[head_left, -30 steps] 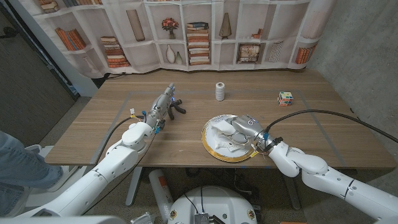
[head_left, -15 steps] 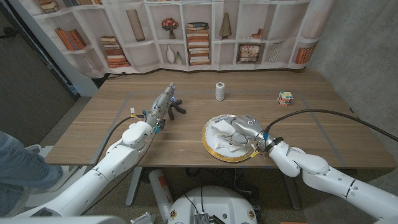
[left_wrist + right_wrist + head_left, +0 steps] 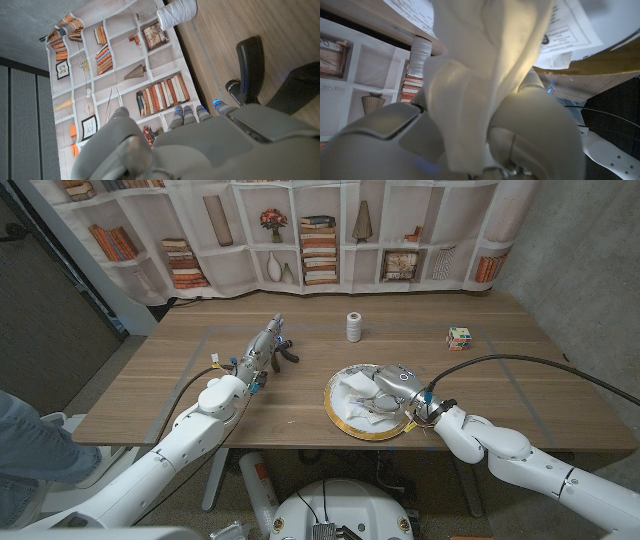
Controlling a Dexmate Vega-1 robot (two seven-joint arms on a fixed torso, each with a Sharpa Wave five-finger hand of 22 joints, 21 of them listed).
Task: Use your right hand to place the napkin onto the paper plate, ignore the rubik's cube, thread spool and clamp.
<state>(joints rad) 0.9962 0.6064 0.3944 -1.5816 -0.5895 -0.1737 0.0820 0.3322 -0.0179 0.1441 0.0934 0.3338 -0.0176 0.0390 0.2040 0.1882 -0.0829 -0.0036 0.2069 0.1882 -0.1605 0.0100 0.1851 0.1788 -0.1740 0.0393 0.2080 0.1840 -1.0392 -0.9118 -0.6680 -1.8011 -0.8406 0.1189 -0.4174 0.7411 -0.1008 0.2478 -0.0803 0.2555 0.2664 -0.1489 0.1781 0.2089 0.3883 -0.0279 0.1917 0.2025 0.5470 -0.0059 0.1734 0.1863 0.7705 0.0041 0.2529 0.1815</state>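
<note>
Behind the wooden table (image 3: 150, 395) hangs a curtain printed with bookshelves, and down on the boards we're right in the thick of it. Our right hand (image 3: 392, 387) is loosening its fingers (image 3: 540, 135) around the crumpled white napkin (image 3: 360, 402); the right wrist view shows the cloth bunched between them. From the head view, that hand sits over the gold-rimmed round paper plate (image 3: 337, 420), and the napkin spreads across the plate's middle, so we judge it's already where it belongs. What's left, we'd say: let go and lift the hand away without dragging the cloth back off.

Moving outward, our left hand (image 3: 265, 347) reaches across the far left of the table with fingers stretched out and holding nothing, tips just beside the black clamp (image 3: 286, 351). Further back stands the white thread spool (image 3: 353, 327), upright, and off to the right the multicoloured rubik's cube (image 3: 459, 337), both well apart from the plate and untouched.
</note>
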